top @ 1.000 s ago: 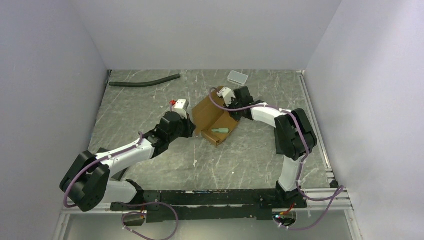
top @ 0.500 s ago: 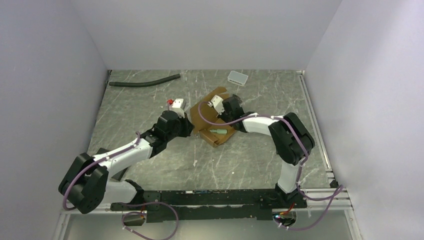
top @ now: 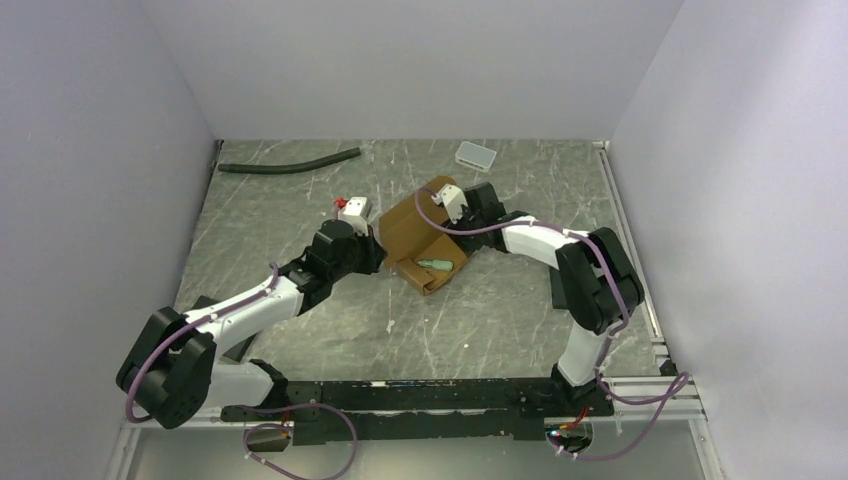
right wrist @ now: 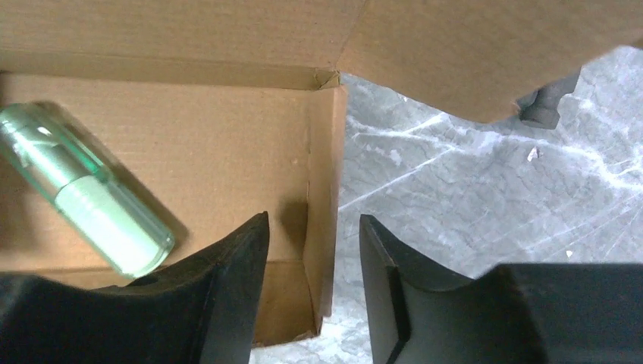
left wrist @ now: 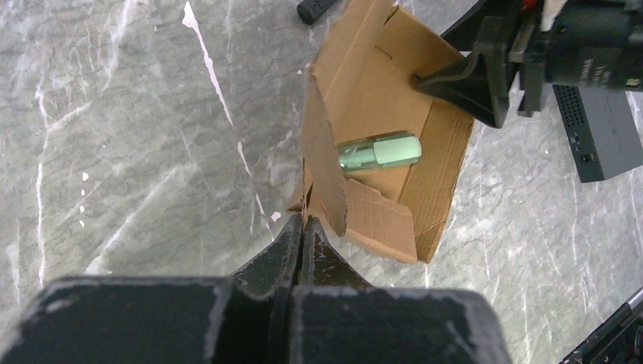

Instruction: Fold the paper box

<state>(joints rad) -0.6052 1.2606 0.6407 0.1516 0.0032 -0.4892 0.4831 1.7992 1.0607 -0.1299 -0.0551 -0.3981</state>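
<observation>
The paper box [top: 420,238] is brown cardboard, partly folded, lying mid-table with its flaps open. A pale green bottle [left wrist: 379,150] lies inside on the box floor [right wrist: 212,152]. My left gripper [left wrist: 302,220] is shut on the edge of an upright side flap [left wrist: 322,144] at the box's left corner. My right gripper [right wrist: 314,218] stands open at the opposite side, one finger inside the box beside the bottle [right wrist: 83,197] and one outside, with the side wall [right wrist: 326,189] between them and untouched. In the top view the right gripper [top: 452,218] sits over the box's far right.
A black hose [top: 290,162] lies at the back left and a small white-grey tray [top: 476,155] at the back. A flat black slab [left wrist: 599,125] lies on the marbled table [top: 480,310] just past the right gripper [left wrist: 470,76].
The right gripper, shut a second ago, has opened. It swung left over the box and then drew back right a little. The left gripper has kept its hold.
</observation>
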